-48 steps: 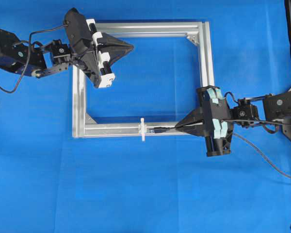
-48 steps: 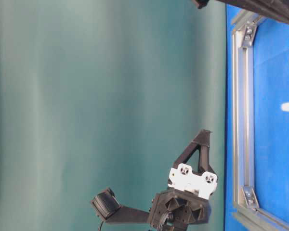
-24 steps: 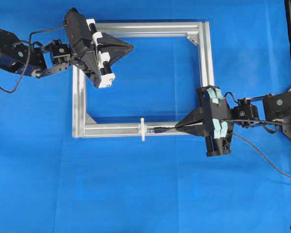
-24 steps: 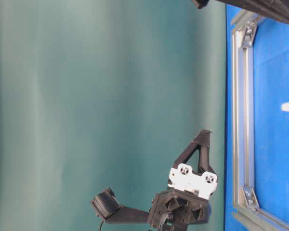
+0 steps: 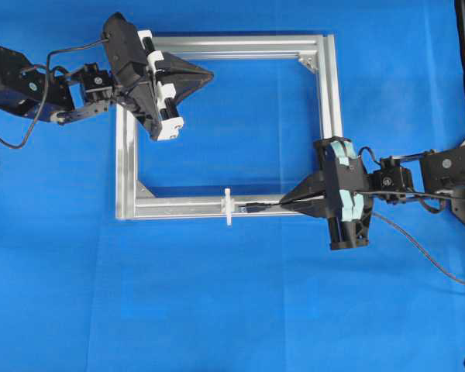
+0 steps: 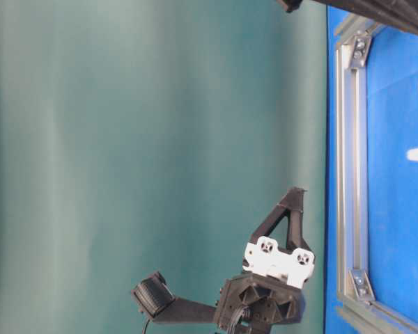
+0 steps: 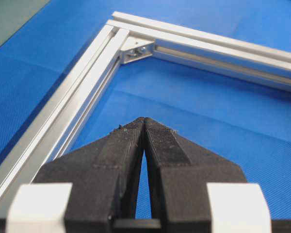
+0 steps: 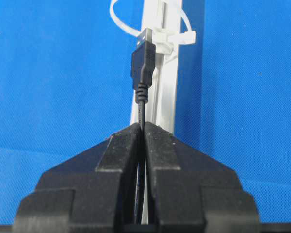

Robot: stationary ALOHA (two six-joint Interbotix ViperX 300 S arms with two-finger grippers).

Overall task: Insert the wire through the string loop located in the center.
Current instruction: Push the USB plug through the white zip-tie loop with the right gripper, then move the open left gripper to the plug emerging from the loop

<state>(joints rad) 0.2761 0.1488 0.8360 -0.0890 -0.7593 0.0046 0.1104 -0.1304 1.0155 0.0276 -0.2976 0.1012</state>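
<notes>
Right claw clamped on wire, plug tip just short of string loop, left claw closed, empty, inside frame.

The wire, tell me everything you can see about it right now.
The wire is a thin black cable ending in a dark moulded plug with a ribbed collar and a silver metal tip. The right claw is shut on it just behind the plug, which points along the silver frame bar at the white string loop. The tip sits at the loop, not yet through. Behind the claw, the cable trails across the blue mat toward the right edge.
</notes>
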